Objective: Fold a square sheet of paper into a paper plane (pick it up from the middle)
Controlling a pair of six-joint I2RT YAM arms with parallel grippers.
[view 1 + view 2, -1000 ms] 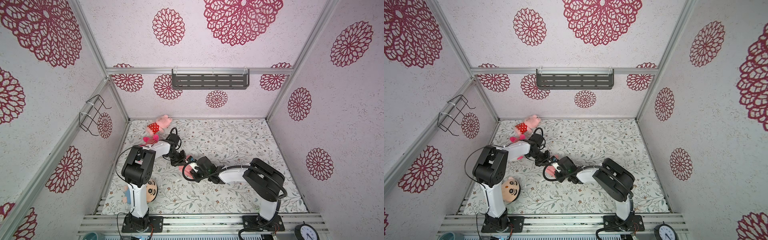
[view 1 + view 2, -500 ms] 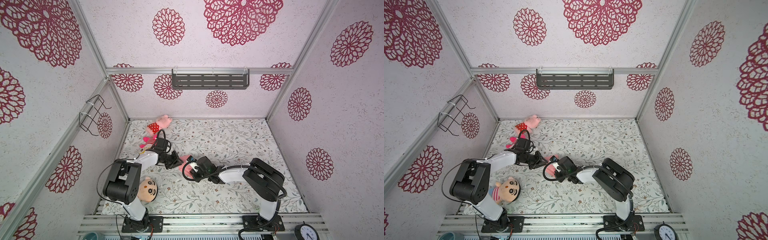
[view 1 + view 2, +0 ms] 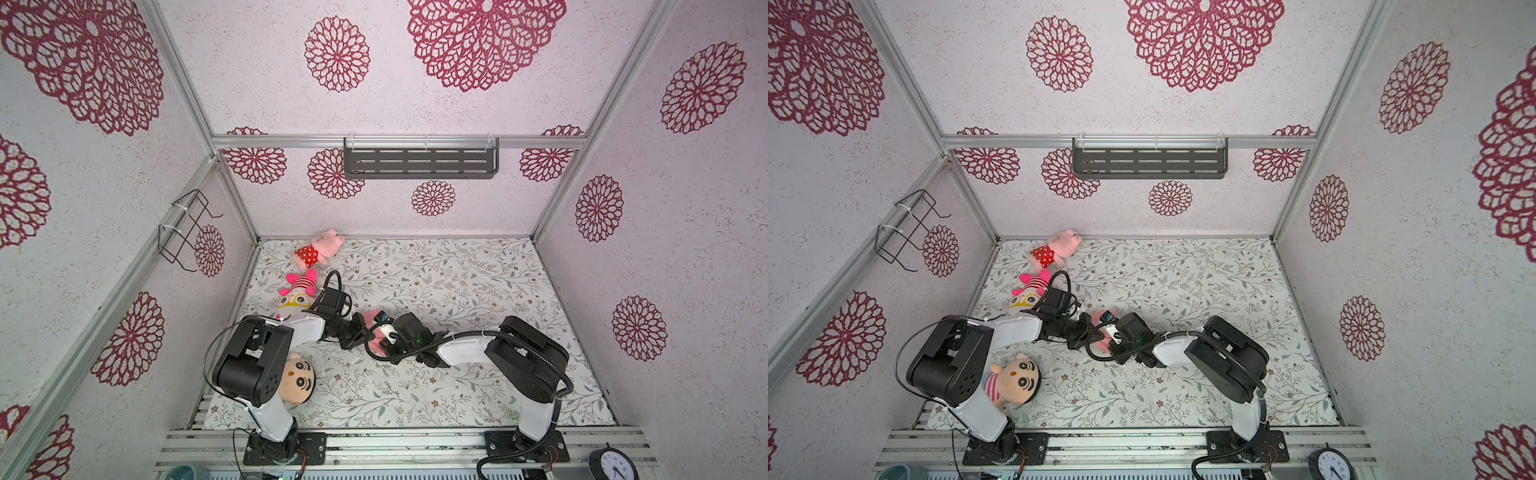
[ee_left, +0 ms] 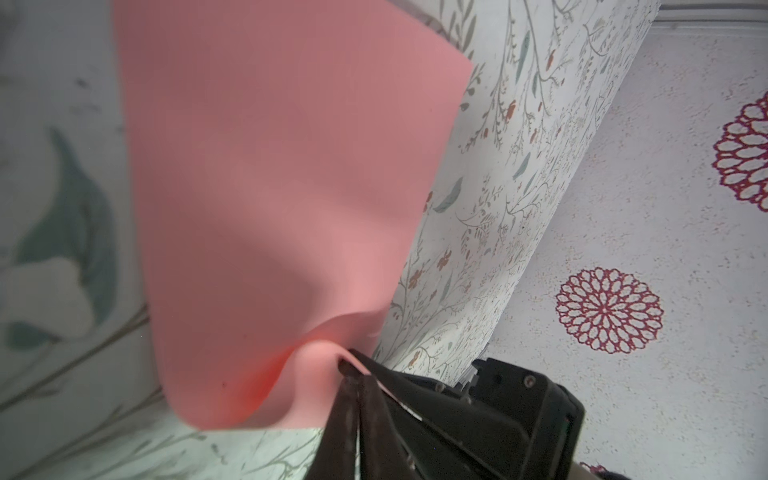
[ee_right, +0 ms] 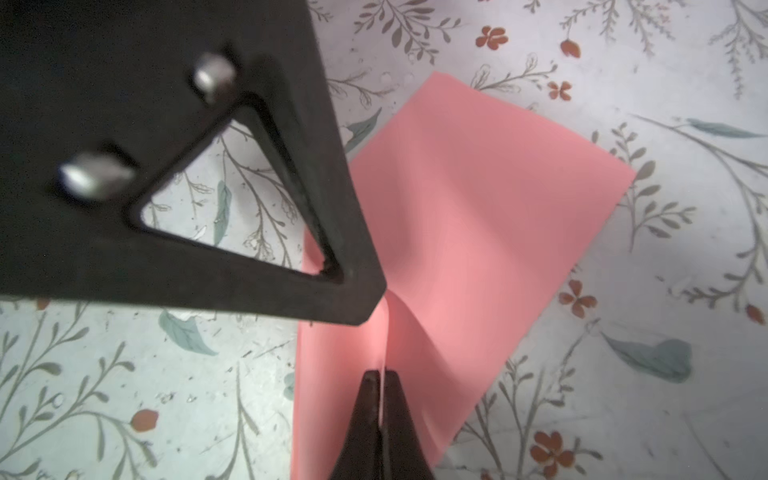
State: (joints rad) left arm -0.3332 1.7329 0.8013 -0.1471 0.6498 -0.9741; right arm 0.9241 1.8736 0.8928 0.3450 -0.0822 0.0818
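The square sheet of paper (image 4: 270, 187) is plain light pink and hangs just above the floral table, bent into a ridge, not flat. My left gripper (image 4: 347, 368) is shut on one edge of it. My right gripper (image 5: 380, 376) is shut on a pinched ridge of the same sheet (image 5: 478, 208). The left gripper's black finger (image 5: 332, 291) stands close by, touching the paper. In both top views the two grippers (image 3: 360, 329) (image 3: 383, 333) meet left of the table's middle, and only a little pink paper (image 3: 370, 319) (image 3: 1099, 318) shows between them. No paper plane is in view.
Three plush toys lie along the left side: a pink pig in a red dress (image 3: 318, 249), a pink striped one (image 3: 297, 293) and a boy doll (image 3: 297, 376) under the left arm. A grey shelf (image 3: 419, 162) and a wire basket (image 3: 187, 228) hang on the walls.
The left arm's elbow has dropped toward the front left, which uncovers the boy doll. Its gripper now sits right beside the right gripper on the paper. The right arm has held still.
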